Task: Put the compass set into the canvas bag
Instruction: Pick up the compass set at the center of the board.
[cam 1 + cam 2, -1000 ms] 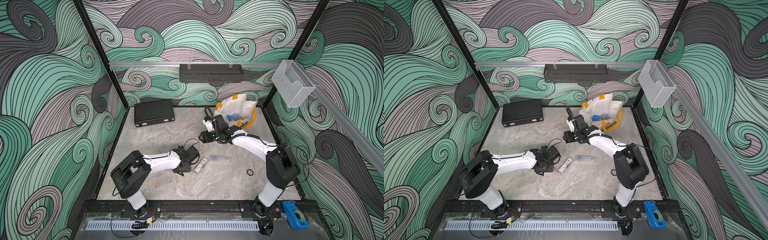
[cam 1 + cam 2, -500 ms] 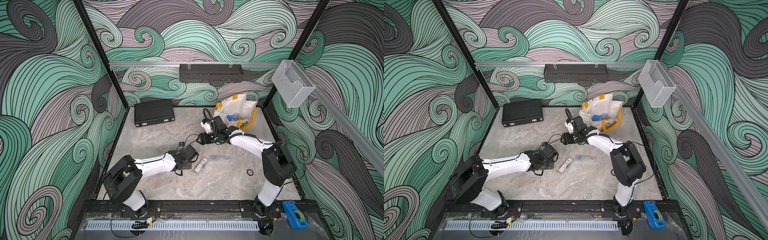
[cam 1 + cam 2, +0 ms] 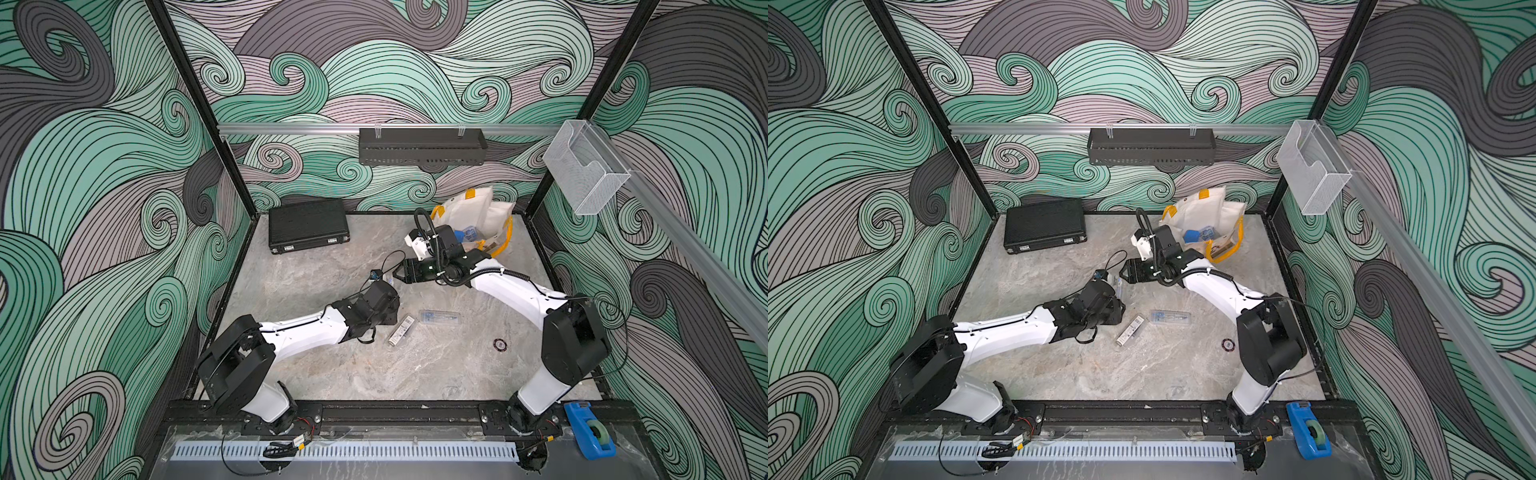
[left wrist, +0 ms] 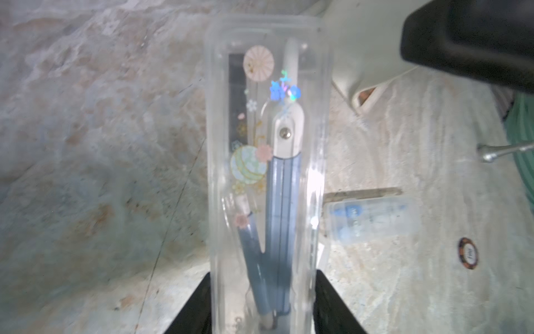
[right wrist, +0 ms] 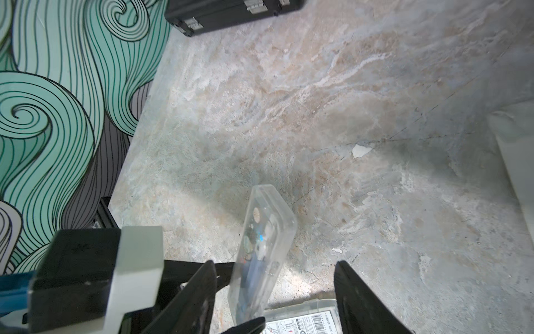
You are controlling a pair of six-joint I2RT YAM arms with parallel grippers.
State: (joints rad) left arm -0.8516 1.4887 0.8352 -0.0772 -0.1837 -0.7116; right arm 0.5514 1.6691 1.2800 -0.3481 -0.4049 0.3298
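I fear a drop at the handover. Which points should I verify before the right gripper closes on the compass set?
1. Left gripper shut on compass set: ok.
2. Right gripper open: ok.
3. Set between right gripper's fingers: ok, off-centre.
4. Canvas bag mouth open: ok.
5. Room left inside bag: cannot tell.

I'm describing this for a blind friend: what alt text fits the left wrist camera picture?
The left gripper clamps one end of a clear case holding the compass set, raised above a marbled table. On the table lie a second clear case and a small round token.
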